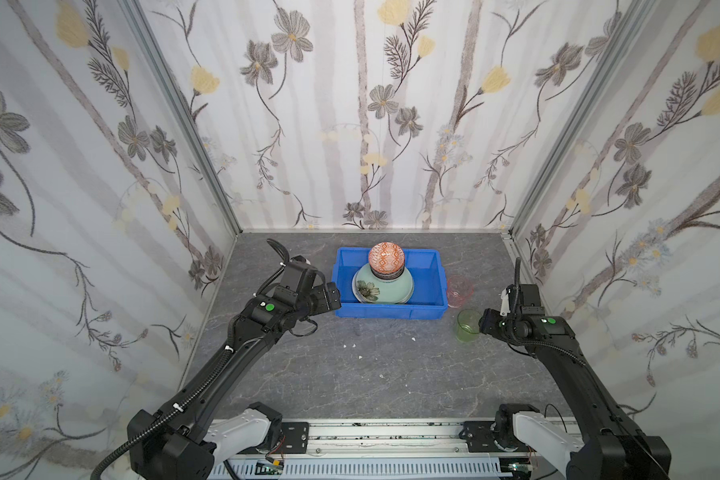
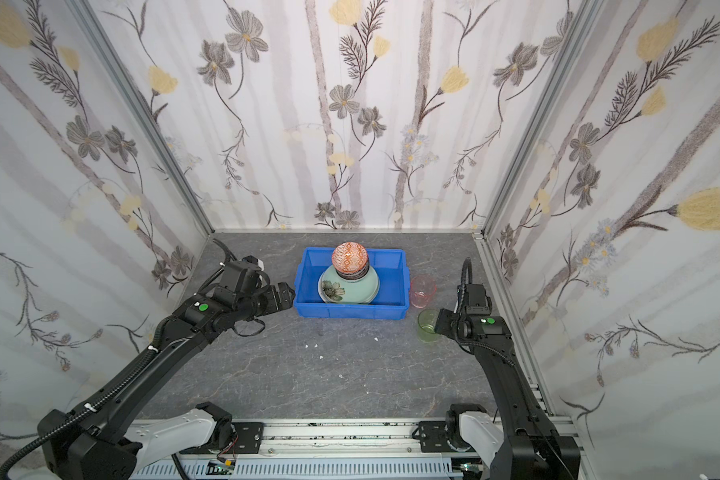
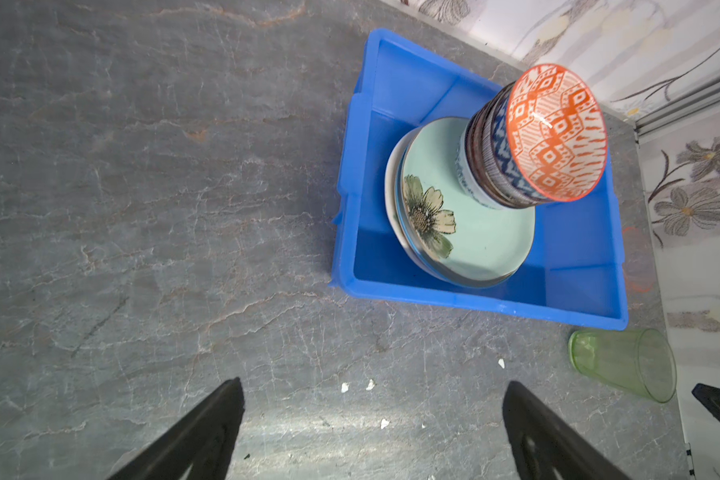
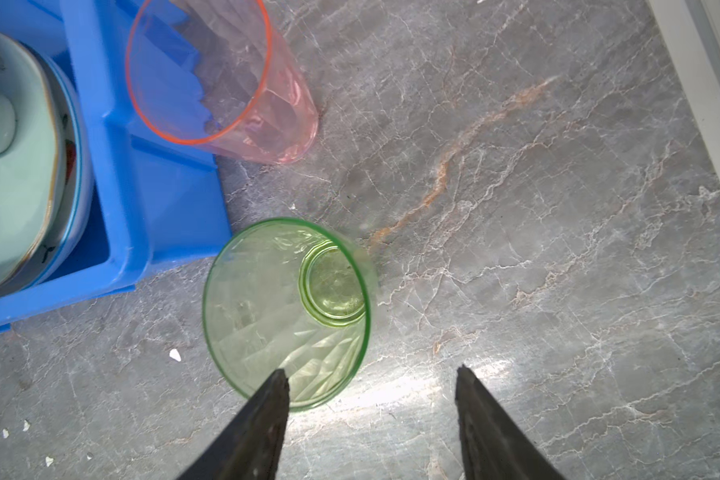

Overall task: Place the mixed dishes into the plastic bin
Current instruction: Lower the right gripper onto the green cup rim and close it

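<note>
The blue plastic bin (image 1: 387,311) (image 2: 350,311) (image 3: 474,303) holds a mint green flower plate (image 1: 387,286) (image 3: 483,241) on other plates. Several stacked bowls stand on it, an orange one (image 1: 386,255) (image 3: 558,133) on top. Outside the bin's right wall a pink tumbler (image 1: 459,291) (image 4: 233,91) and a green tumbler (image 1: 468,326) (image 4: 287,307) stand upright on the table. My right gripper (image 1: 481,322) (image 4: 371,370) is open at the green tumbler, one finger over its rim, the other outside. My left gripper (image 1: 333,297) (image 3: 375,382) is open and empty beside the bin's left wall.
Small white crumbs (image 3: 368,384) lie on the grey stone table in front of the bin. Floral walls close in the back and both sides; the right wall (image 1: 528,266) is near the right arm. A metal rail (image 1: 371,436) runs along the front edge.
</note>
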Controlling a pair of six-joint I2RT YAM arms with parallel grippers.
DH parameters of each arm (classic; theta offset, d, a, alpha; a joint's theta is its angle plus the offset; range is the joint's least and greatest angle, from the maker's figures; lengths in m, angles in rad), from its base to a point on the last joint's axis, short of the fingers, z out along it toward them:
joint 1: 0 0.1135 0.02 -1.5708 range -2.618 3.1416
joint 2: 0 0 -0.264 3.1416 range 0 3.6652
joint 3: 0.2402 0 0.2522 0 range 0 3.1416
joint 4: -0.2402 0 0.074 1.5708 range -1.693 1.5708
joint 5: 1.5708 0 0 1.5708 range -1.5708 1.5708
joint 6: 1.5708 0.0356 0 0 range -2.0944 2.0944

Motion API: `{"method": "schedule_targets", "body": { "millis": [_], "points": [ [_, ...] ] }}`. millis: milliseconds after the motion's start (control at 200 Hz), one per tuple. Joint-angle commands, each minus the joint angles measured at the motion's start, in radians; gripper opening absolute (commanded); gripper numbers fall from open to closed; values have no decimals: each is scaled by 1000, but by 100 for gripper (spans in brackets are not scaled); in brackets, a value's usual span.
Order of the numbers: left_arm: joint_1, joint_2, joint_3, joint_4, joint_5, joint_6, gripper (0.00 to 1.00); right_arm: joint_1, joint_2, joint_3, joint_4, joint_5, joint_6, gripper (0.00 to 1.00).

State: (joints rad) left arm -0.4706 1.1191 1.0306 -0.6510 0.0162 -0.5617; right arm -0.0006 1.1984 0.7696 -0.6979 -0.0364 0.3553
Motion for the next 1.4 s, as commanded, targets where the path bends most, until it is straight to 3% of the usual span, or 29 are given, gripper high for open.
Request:
{"method": "schedule_targets", "body": {
  "millis": [0,520,884,1394],
  "points": [
    [2,-30,-38,2,11,-31,100,-24,22,-9,81,-34,-18,60],
    [2,-107,-115,2,0,-62,100,-33,156,-4,148,-73,-46,42],
    [3,-78,-112,3,-5,-54,100,-33,188,-43,178,-93,-52,26],
    [4,10,-58,3,-6,6,100,-32,183,-27,159,-85,-49,15]
  ]
}}
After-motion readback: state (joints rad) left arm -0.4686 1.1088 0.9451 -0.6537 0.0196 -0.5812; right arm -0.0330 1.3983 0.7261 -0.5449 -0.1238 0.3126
